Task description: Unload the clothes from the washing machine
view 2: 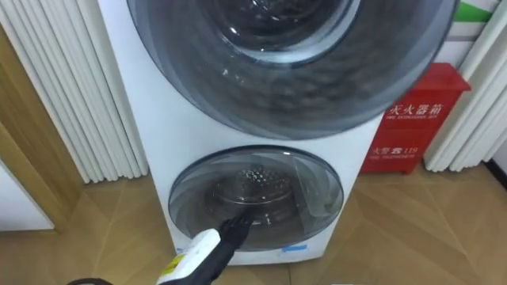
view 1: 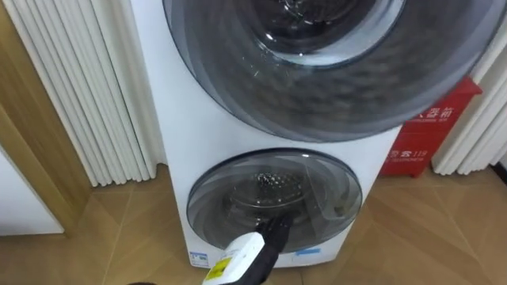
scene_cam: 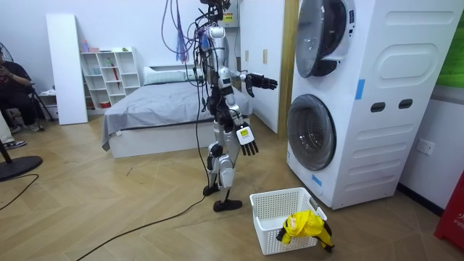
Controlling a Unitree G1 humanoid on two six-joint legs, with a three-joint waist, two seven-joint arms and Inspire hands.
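The stacked white washing machine (scene_cam: 377, 109) stands right in front of me. Its upper round door (view 1: 317, 55) is swung out towards me. Through the grey glass of the lower door (view 1: 273, 198) the metal drum shows. My left hand (view 1: 272, 229) is held out towards the machine, fingers straight and holding nothing. In the room view the same left hand (scene_cam: 248, 141) is at chest height. My right hand (scene_cam: 261, 82) hangs low at hip height, open and empty. A yellow garment (scene_cam: 303, 225) lies in the white basket (scene_cam: 275, 199) on the floor beside me.
A red box (view 1: 428, 131) stands on the floor right of the machine. White ribbed panels (view 1: 87, 87) and a wooden frame are to its left. A bed (scene_cam: 159, 101) and white shelves (scene_cam: 109, 72) are behind me, with open wood floor between.
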